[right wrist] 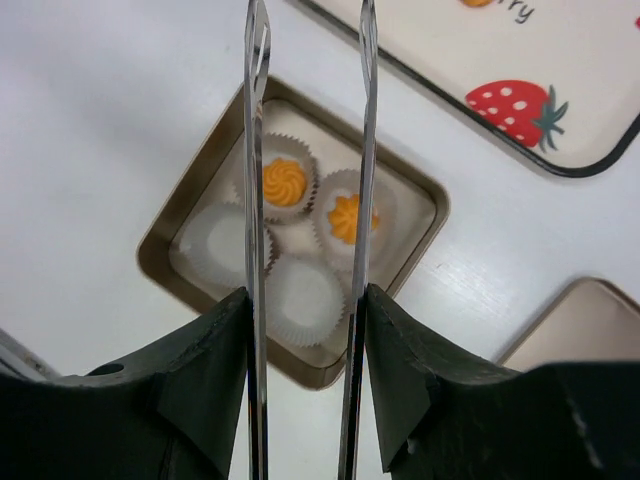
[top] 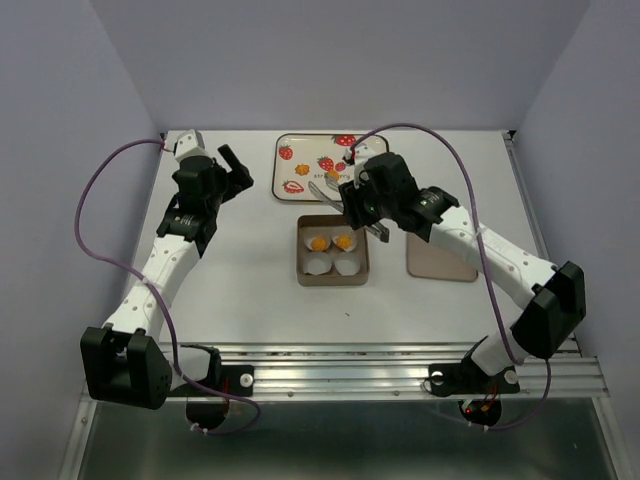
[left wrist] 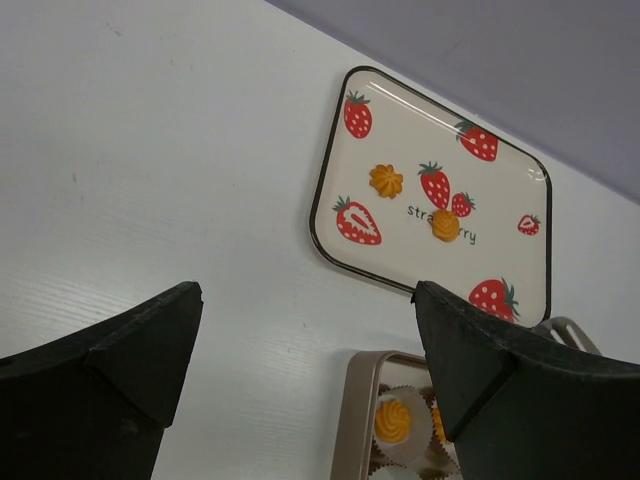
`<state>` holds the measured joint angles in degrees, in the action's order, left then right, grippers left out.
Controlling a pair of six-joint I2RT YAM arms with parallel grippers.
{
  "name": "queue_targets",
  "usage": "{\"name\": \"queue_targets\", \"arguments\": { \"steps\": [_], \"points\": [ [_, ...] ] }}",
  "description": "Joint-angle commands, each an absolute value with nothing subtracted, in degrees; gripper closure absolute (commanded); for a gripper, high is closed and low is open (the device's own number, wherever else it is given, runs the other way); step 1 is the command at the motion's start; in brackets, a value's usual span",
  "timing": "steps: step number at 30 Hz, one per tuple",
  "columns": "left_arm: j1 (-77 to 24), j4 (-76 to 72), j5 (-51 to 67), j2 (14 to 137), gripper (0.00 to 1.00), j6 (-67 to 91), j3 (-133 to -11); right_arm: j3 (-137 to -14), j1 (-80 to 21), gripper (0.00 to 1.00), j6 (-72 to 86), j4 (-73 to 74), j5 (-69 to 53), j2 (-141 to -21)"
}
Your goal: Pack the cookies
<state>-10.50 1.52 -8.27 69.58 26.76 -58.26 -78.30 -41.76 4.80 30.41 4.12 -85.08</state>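
Now the right gripper (right wrist: 305, 305) is squeezed on a pair of metal tongs (right wrist: 256, 200). The two thin blades stick out ahead of it, with a gap between them. Through that gap you see only what lies below. The tips run off the top of the wrist picture, so I cannot tell what is at the very end.

Right under the blades sits a gold box (right wrist: 160, 250) with four white paper cups (right wrist: 305, 295) in it. One cookie (right wrist: 285, 182) sits in the far cup by the left blade. Another cookie (right wrist: 345, 218) sits in the far cup by the right blade. The two cups nearer the hand are empty.

Past the box, farther ahead of the hand, lies the strawberry tray (right wrist: 600, 140). It is just beside the box, with a thin strip of table between them. The other two cookies (left wrist: 386, 181) lie on that tray, apart from each other, and one is on the printed word. A flat tan lid (right wrist: 580, 320) lies to the right of the hand, near the box.

The left gripper (left wrist: 308, 300) is wide open and holds nothing. It hangs over the white table (left wrist: 150, 150), well apart from the right gripper. The tray is ahead of it and a bit to its right. White table shows all round the box, most of it on the left side. The far edge of the tray is near the purple wall (left wrist: 500, 60).
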Motion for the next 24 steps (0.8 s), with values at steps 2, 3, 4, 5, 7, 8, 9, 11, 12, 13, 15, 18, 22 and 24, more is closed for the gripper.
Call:
{"name": "queue_targets", "arguments": {
  "steps": [2, 3, 4, 5, 7, 8, 9, 11, 12, 13, 15, 18, 22, 24],
  "points": [
    [-10.6, -1.1, -11.6, 67.3, 0.01, 25.9, -58.3, -87.7, -34.6, 0.48, 3.8, 27.0, 2.6, -94.0],
    [-10.7, -1.1, -12.3, 67.1, 0.01, 26.2, -58.0, -88.9, -33.3, 0.48, 3.4, 27.1, 2.3, -95.4],
    [-10.6, -1.1, -12.8, 66.9, 0.01, 26.3, -57.9, -90.0, -32.5, 0.48, 2.9, 27.0, 1.4, -96.8],
    [-10.7, -1.1, -13.4, 66.8, 0.01, 26.4, -57.8, -91.0, -31.9, 0.48, 2.9, 27.0, 1.5, -99.4],
    [-10.6, -1.5, -13.7, 66.7, 0.01, 26.2, -57.5, -93.5, -30.2, 0.48, 2.7, 27.1, 1.6, -101.8],
    [-10.7, -1.5, -14.0, 66.8, 0.01, 26.2, -57.5, -94.3, -29.7, 0.48, 2.3, 27.2, 1.3, -103.0],
    [-10.7, -1.5, -14.1, 67.1, 0.01, 26.2, -57.6, -95.6, -29.7, 0.48, 1.9, 27.2, 0.6, -105.1],
    [-10.7, -1.5, -14.2, 67.5, 0.01, 26.1, -57.7, -97.0, -29.0, 0.47, 1.4, 27.3, 0.5, -107.0],
    [-10.6, -1.5, -14.2, 68.0, 0.01, 26.1, -57.8, -97.9, -28.3, 0.46, 1.2, 27.3, -1.0, -108.6],
    [-10.6, -1.5, -14.2, 68.3, 0.01, 26.1, -58.0, -98.3, -28.3, 0.46, 1.1, 27.5, -1.7, -109.3],
    [-10.6, -1.5, -14.0, 68.8, 0.01, 26.3, -58.2, -99.2, -27.8, 0.45, 0.9, 27.9, -2.4, -110.6],
    [-10.6, -1.6, -13.6, 70.0, 0.01, 26.5, -59.1, -100.1, -27.3, 0.44, 0.7, 28.2, -3.6, -112.9],
    [-10.6, -1.8, -13.5, 70.4, 0.01, 26.3, -59.4, -102.6, -27.2, 0.44, 0.8, 29.1, -3.0, -116.0],
    [-10.6, -1.6, -13.8, 70.5, 0.01, 26.2, -59.5, -104.0, -27.2, 0.44, 0.8, 29.8, -2.6, -117.8]
  ]
}}
